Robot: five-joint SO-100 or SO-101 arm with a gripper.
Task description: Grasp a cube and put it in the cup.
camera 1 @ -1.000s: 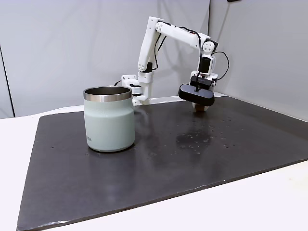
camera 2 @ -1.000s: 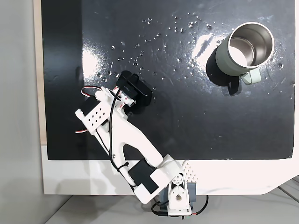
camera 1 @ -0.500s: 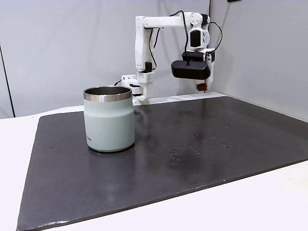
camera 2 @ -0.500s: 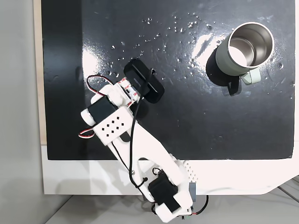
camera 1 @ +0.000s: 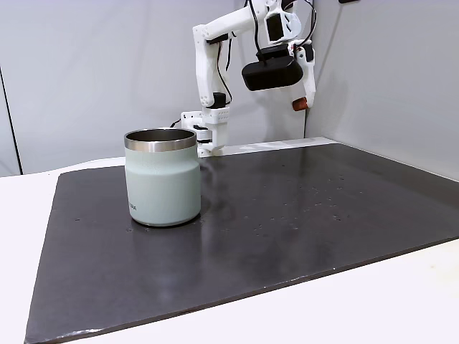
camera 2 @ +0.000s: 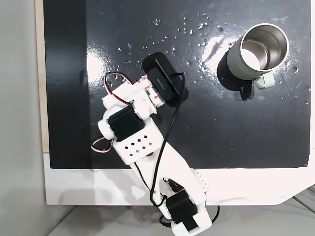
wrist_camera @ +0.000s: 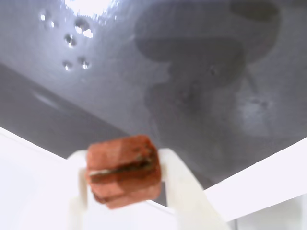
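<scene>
The cube (wrist_camera: 123, 168) is a small reddish-brown block clamped between my two white fingers in the wrist view, where my gripper (wrist_camera: 123, 179) is shut on it. In a fixed view from the side the cube (camera 1: 299, 104) hangs high above the back of the mat, held by the gripper (camera 1: 301, 102) under the black wrist camera (camera 1: 270, 74). The cup (camera 1: 163, 183) is a squat mint-green tumbler with a steel rim, standing upright and well to the left of the gripper. Seen from above, the cup (camera 2: 235, 66) is at the top right, and the black wrist camera (camera 2: 165, 86) covers the gripper.
A black mat (camera 1: 301, 229) covers the tabletop, with water droplets (camera 2: 189, 27) scattered on it. A grey wall (camera 1: 394, 79) rises close behind the arm on the right of the side view. The arm's base (camera 2: 184, 216) sits at the mat's near edge in the top view.
The arm has lifted from the mat to high above it, carrying the cube up. In the top view the wrist has shifted right, toward the cup.
</scene>
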